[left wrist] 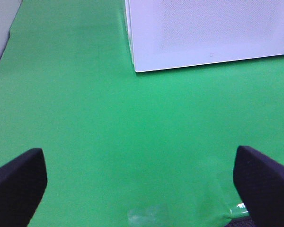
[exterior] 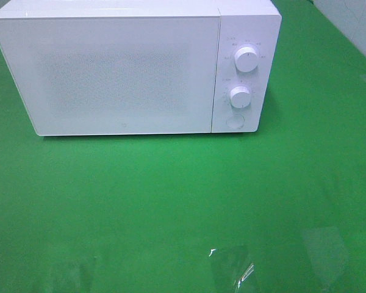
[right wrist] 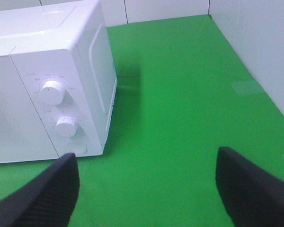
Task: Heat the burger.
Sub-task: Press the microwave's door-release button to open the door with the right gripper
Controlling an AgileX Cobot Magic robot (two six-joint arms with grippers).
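The burger and its pink plate are out of view in every frame. A white microwave point(exterior: 134, 67) stands at the back of the green table with its door shut; it also shows in the left wrist view point(left wrist: 208, 33) and the right wrist view point(right wrist: 47, 85). Two white knobs point(exterior: 246, 59) sit on its right-hand panel. My left gripper point(left wrist: 142, 189) is open and empty above bare green cloth in front of the microwave. My right gripper point(right wrist: 146, 189) is open and empty, near the microwave's knob side. Neither gripper shows in the exterior high view.
A green cloth point(exterior: 171, 195) covers the table. A round door button point(exterior: 235, 120) sits under the knobs. White walls point(right wrist: 260, 52) border the table on the right and behind. A clear tape patch point(exterior: 232, 268) shines near the front edge.
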